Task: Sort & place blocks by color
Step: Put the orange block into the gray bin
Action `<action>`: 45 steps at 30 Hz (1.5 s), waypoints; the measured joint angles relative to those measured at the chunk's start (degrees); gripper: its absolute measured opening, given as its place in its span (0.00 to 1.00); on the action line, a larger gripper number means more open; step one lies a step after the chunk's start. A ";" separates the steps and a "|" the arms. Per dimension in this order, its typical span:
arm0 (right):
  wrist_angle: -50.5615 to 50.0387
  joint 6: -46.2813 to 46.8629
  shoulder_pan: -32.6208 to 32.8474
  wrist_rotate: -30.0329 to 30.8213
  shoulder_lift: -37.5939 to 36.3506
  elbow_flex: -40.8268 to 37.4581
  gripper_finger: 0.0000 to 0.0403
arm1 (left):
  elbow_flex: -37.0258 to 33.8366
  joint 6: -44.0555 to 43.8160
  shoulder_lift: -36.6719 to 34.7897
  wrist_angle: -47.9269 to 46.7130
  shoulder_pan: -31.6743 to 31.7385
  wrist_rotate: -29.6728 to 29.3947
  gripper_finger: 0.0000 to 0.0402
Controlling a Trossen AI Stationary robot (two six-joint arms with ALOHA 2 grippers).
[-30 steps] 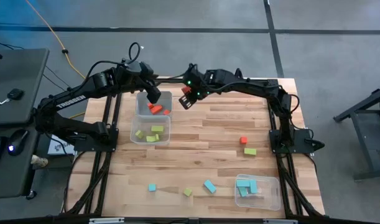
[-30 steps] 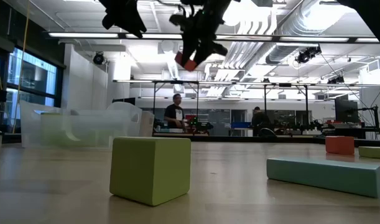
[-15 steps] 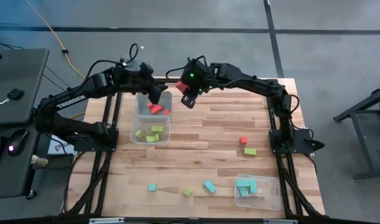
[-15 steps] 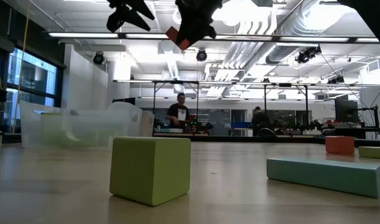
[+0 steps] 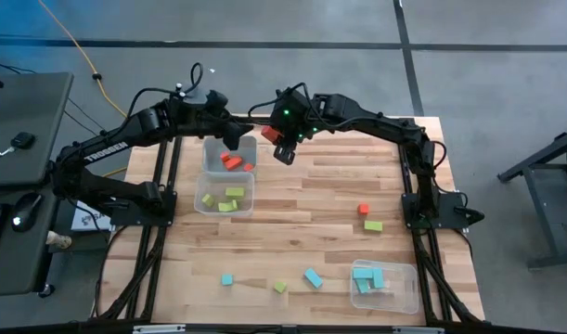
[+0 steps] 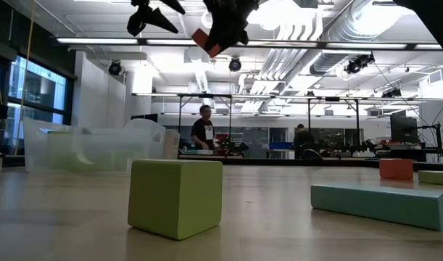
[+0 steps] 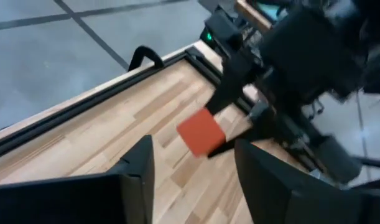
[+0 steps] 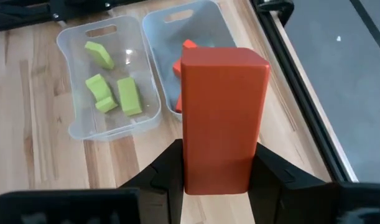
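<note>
Left gripper (image 5: 235, 142): raised over the red tub (image 5: 229, 153), fingers apart, empty; green tub (image 5: 224, 193): just in front of it, holding lime blocks (image 5: 229, 199); right gripper (image 5: 281, 148): raised just right of the red tub, clenched on a red bar (image 8: 219, 118); loose red, lime and teal blocks: scattered on the table (image 5: 311, 195); teal tub (image 5: 387, 287): front right, apparently teal blocks only.
</note>
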 joint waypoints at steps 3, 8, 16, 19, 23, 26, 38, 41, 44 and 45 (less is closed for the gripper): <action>1.06 -0.68 0.00 0.33 0.00 0.00 0.27 | 0.00 -3.55 0.21 1.50 0.39 -1.23 0.45; 2.84 -2.38 0.01 0.39 0.00 0.00 0.27 | 0.00 -11.30 1.36 2.09 0.38 -0.79 0.51; 3.07 -2.39 0.02 0.42 0.00 0.00 0.27 | 0.00 -14.23 4.07 3.10 0.35 2.05 0.52; 3.07 -2.38 0.02 0.42 0.00 0.00 0.27 | 0.00 -14.23 4.98 3.19 0.35 2.05 0.52; 3.07 -2.31 0.02 0.42 0.00 0.00 0.27 | 0.00 -14.23 6.17 3.88 0.35 2.37 0.52; 3.07 -2.27 0.02 0.44 0.00 0.00 0.27 | 0.00 -14.25 7.20 5.47 0.35 3.81 0.52; 3.09 -2.25 0.02 0.46 0.00 0.00 0.27 | 0.00 -13.82 10.83 7.88 0.34 4.93 0.52; 3.09 -2.25 0.02 0.47 0.00 0.00 0.27 | 0.00 -13.35 10.86 8.47 0.48 4.76 0.52; 3.09 -2.23 0.03 1.37 0.00 0.00 0.27 | 0.00 -13.33 10.86 9.56 0.48 4.71 0.52; 3.09 -2.24 0.04 1.48 0.00 0.00 0.27 | 0.00 -13.33 10.86 9.95 0.48 4.71 0.52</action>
